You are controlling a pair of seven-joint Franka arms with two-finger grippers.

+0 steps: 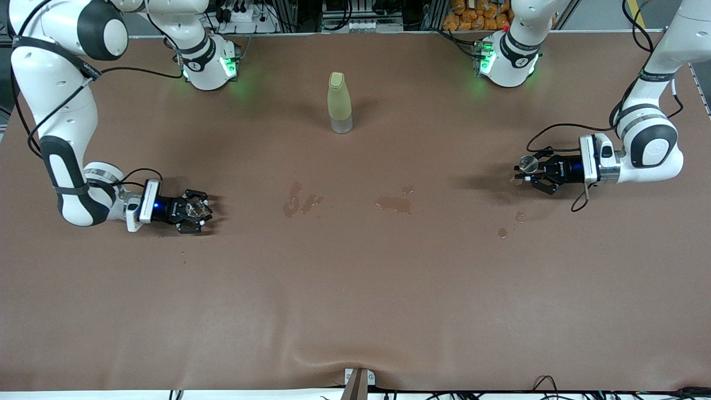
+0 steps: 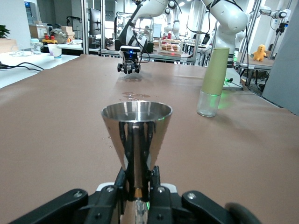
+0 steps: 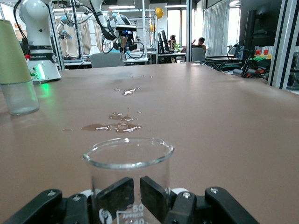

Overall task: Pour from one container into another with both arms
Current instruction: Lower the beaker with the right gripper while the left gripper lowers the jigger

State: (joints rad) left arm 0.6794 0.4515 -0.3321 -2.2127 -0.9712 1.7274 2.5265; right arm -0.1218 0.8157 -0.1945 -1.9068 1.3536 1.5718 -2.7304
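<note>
My left gripper [image 1: 525, 169] is held up clear of the table at the left arm's end, shut on the silvery steel jigger [image 1: 528, 163]. The left wrist view shows the jigger [image 2: 136, 126] upright, gripped at its narrow waist by the left gripper [image 2: 138, 172], with its round rim open upward. My right gripper [image 1: 200, 210] sits low over the table at the right arm's end, shut on the tiny clear glass cup [image 1: 194, 209]. In the right wrist view the glass cup [image 3: 127, 172] stands upright between the fingers of the right gripper [image 3: 140, 193], which show through its wall.
The tall yellow-green bottle [image 1: 340, 103] stands mid-table, nearer the bases. Water spots lie on the brown tabletop: a puddle [image 1: 303, 203], a second puddle [image 1: 394, 204], and small drops [image 1: 502, 232] near the left gripper.
</note>
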